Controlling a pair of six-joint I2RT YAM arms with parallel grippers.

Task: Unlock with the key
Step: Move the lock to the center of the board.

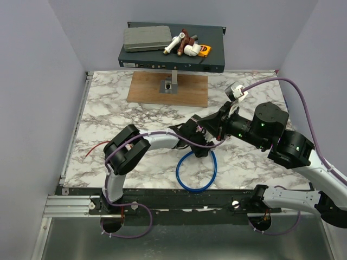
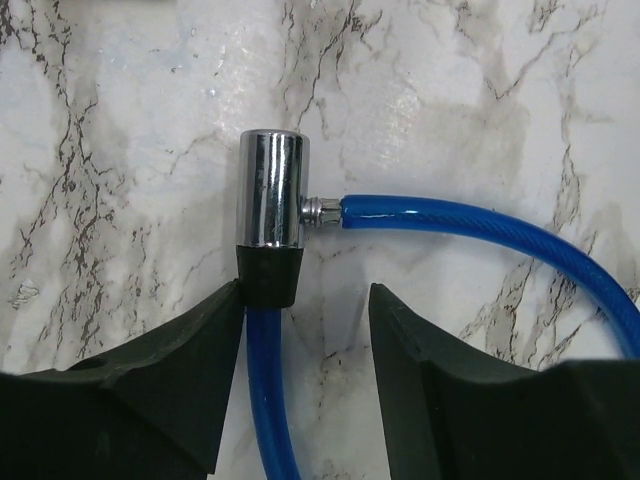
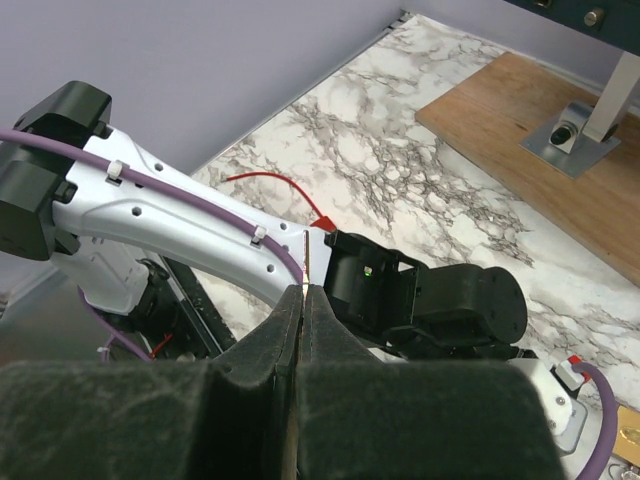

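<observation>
We see the right gripper point(image 3: 302, 292) clenched on the key point(image 3: 304, 258), a thin metal sliver between its tips. The left gripper point(image 2: 306, 290) stands released, straddling the blue cable point(image 2: 480, 222) beneath its chrome lock barrel point(image 2: 272, 200). Lettering on the rack unit point(image 1: 218, 54) is too small to read.

White marble-pattern surface point(image 1: 108, 103), dark veining.
Far centre: flat brown wooden board point(image 1: 146, 89) lying on it; grey metal post foot point(image 1: 168, 86) sits on board.
Near centre: blue plastic-coated cable point(image 2: 480, 222) in loop, flat on surface.
Loop ends meet at short chrome cylinder lock body point(image 2: 273, 195) with black collar, lying on its side on marble. One cable end enters collar, other plugs into cylinder side.
Left side: thin red plastic strip point(image 1: 94, 148) loose on surface, well apart from cable loop.
</observation>
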